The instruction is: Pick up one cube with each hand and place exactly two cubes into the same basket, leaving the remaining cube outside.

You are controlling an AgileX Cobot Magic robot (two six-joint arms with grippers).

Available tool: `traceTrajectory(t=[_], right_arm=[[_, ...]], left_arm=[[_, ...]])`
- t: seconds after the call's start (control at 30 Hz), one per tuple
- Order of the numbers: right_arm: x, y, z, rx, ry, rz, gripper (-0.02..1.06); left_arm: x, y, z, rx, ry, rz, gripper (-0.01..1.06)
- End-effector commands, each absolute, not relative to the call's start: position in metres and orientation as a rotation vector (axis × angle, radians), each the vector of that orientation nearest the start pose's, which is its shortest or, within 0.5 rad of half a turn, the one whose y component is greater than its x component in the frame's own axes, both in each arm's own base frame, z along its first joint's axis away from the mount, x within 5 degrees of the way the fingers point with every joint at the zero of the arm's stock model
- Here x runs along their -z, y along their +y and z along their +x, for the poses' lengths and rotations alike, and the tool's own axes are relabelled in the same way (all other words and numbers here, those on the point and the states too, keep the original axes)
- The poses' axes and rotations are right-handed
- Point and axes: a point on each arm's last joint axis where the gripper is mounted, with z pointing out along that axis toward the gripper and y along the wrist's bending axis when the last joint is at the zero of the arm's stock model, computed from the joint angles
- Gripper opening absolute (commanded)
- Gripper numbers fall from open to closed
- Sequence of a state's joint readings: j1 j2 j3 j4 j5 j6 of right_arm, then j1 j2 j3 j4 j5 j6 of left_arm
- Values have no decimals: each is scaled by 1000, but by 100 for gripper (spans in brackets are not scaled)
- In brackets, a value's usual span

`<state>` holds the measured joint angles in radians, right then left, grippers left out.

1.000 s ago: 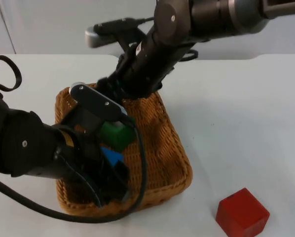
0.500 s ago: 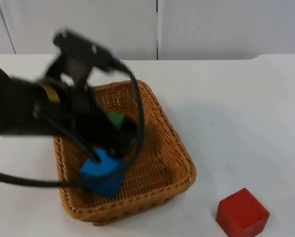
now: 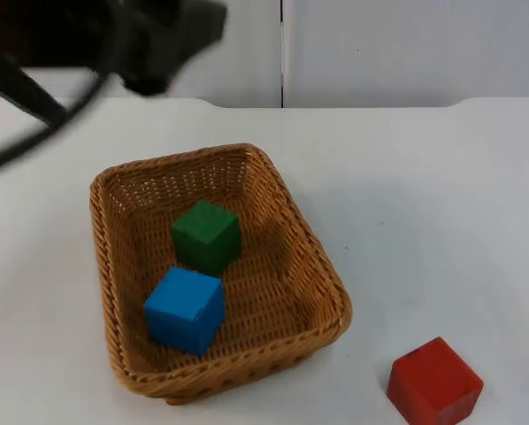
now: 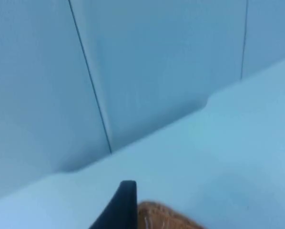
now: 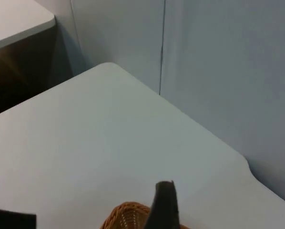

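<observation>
A woven wicker basket (image 3: 247, 376) sits left of centre on the white table. A green cube (image 3: 206, 235) lies toward its back, and a blue cube (image 3: 184, 310) rests in front of it, near the left wall. Outside the basket, a red cube (image 3: 434, 382) stands on the table near the front right edge. My left gripper (image 3: 158, 40) is a blurred black mass high at the back left, well clear of the basket. In the left wrist view, my left gripper (image 4: 121, 210) is above the basket rim (image 4: 166, 217). My right gripper (image 5: 164, 205) is likewise raised above the basket rim (image 5: 126, 217).
The grey partition wall (image 3: 379, 44) closes the table at the back. Bare white table top (image 3: 424, 195) stretches to the right of the basket and behind the red cube.
Both arms have lifted out of the basket; the right arm has left the top view and the left has swung up to the back left. Green and blue cubes lie free in the basket.
</observation>
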<state>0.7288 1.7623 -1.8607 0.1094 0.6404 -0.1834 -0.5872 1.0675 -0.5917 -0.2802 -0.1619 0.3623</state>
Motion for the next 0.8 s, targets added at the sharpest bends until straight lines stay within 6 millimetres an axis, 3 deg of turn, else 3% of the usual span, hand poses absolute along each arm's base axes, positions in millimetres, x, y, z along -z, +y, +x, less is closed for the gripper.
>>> traceTrajectory(t=[0.0,0.17,0.37,0.77], right_arm=[[-432,274,298,-453,1852,-875,66],[-437,265,287,-456,1867,-883,66],[-430,250,270,-455,1874,-879,66],[-390,210,228,-455,1887,-853,66]], left_arm=[[-302,-119,182,331,1704,576,100],[-311,-111,166,357,1713,594,100],[-312,-105,151,381,1769,641,100],[-311,-96,126,468,1903,666,100]])
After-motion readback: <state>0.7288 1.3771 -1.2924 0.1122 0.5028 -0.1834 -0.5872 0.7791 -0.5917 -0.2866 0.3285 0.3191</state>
